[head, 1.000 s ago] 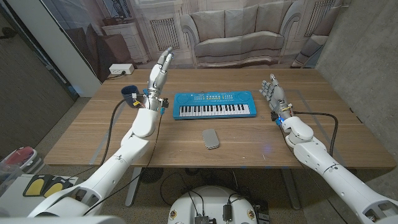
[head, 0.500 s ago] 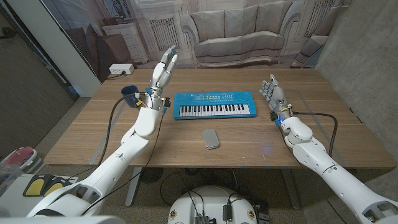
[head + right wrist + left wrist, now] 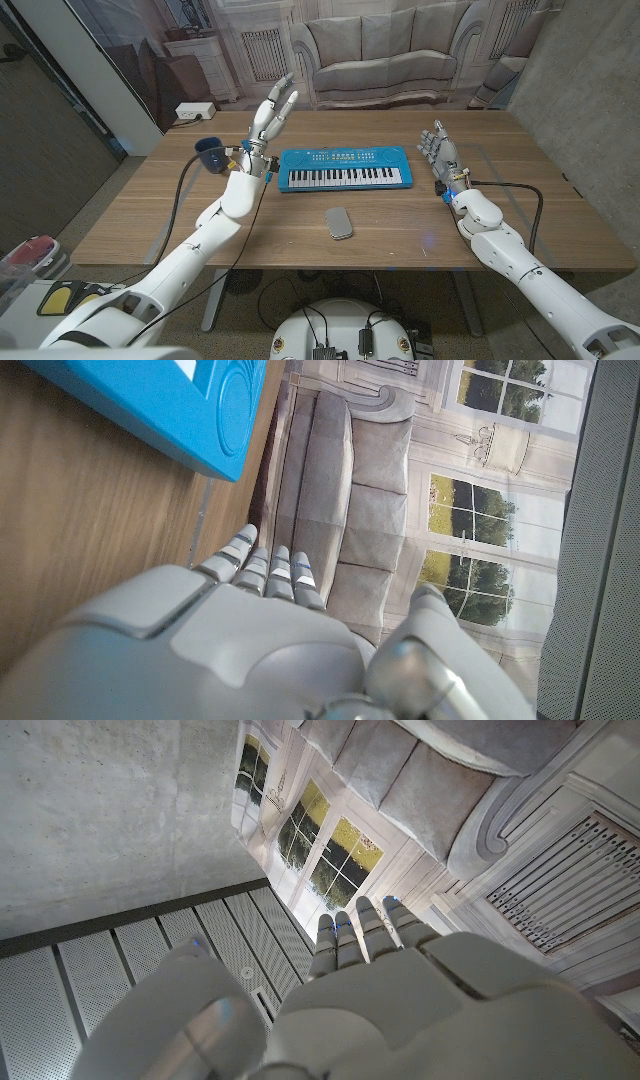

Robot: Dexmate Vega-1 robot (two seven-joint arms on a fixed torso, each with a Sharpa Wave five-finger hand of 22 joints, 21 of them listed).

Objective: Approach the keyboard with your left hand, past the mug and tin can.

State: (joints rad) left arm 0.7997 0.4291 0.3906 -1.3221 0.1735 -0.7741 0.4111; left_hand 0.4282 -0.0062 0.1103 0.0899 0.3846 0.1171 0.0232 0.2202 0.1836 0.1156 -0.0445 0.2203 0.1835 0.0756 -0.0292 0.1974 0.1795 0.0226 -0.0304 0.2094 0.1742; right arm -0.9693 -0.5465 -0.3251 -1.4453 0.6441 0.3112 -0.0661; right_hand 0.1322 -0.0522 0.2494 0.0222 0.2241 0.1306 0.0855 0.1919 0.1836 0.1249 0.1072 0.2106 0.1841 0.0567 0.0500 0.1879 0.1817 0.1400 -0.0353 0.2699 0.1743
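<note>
Item: keyboard (image 3: pixel 346 169), blue, long axis across the table, at centre-back. Your left hand (image 3: pixel 271 118) is raised just beside its left end, with the mug (image 3: pixel 209 152) on the hand's outer side. Fingers apart, holding nothing. Right hand (image 3: pixel 438 148) stands near the opposite end, empty, fingers loosely extended.
</note>
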